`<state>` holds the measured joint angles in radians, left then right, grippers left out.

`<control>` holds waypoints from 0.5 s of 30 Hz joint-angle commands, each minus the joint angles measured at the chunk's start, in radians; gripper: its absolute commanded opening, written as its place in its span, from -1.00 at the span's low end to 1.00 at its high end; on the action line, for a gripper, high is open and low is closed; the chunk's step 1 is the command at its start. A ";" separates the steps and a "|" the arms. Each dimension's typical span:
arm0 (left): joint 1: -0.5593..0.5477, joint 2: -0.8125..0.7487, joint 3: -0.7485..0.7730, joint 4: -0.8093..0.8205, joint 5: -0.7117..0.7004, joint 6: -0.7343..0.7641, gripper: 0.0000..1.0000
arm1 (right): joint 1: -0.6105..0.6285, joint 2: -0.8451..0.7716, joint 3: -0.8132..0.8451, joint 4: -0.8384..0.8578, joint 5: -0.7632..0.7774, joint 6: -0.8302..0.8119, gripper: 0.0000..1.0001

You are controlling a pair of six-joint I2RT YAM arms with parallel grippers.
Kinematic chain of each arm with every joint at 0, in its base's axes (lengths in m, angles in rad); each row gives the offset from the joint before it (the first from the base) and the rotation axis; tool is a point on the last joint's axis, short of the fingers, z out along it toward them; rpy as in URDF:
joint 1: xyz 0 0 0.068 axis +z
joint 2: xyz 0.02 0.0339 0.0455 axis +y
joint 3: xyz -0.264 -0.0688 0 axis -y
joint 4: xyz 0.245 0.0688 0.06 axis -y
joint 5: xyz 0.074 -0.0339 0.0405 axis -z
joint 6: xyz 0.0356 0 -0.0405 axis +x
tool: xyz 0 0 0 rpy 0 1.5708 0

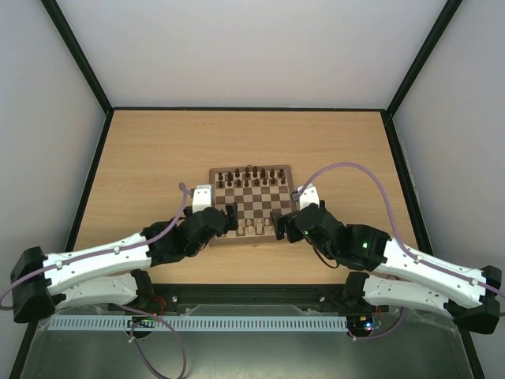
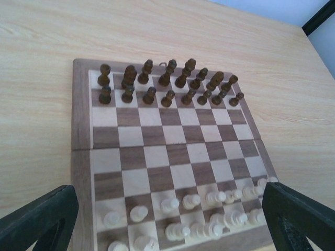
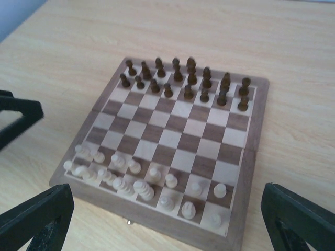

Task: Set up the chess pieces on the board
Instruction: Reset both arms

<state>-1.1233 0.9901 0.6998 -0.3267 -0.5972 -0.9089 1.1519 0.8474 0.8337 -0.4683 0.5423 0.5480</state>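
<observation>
I see my left gripper [image 1: 228, 215] at the 8 o'clock corner of the board [image 1: 251, 201], its jaws wide apart and holding nothing. The dark chess pieces [image 1: 251, 175] stand in two rows along the 12 o'clock edge, and the pale chess pieces [image 1: 254, 227] are crowded along the 6 o'clock edge. At the 4 o'clock corner my right gripper [image 1: 280, 221] is spread wide too, empty.

Board [image 3: 255, 157], dark pieces [image 3: 191, 65] along far rows, cream pieces [image 3: 141, 189] near, right claw [image 3: 167, 222] spread wide

Robot lab test cell
White panels [image 1: 252, 47] and black posts [image 1: 79, 54] are enclosing the tabletop [image 1: 142, 158] beyond the left gripper [image 1: 230, 218] and right gripper [image 1: 278, 222]
</observation>
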 commanded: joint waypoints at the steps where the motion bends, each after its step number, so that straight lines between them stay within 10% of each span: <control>1: -0.007 0.074 0.015 0.192 -0.124 0.114 0.98 | -0.007 -0.050 -0.033 0.117 0.136 -0.033 0.97; 15: 0.283 0.017 -0.040 0.527 -0.011 0.399 0.99 | -0.365 0.226 0.072 0.417 -0.004 -0.150 0.97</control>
<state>-0.9100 1.0565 0.6895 0.1005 -0.6289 -0.5884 0.8711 1.0203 0.8223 -0.1349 0.5674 0.4347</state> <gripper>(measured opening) 0.992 0.986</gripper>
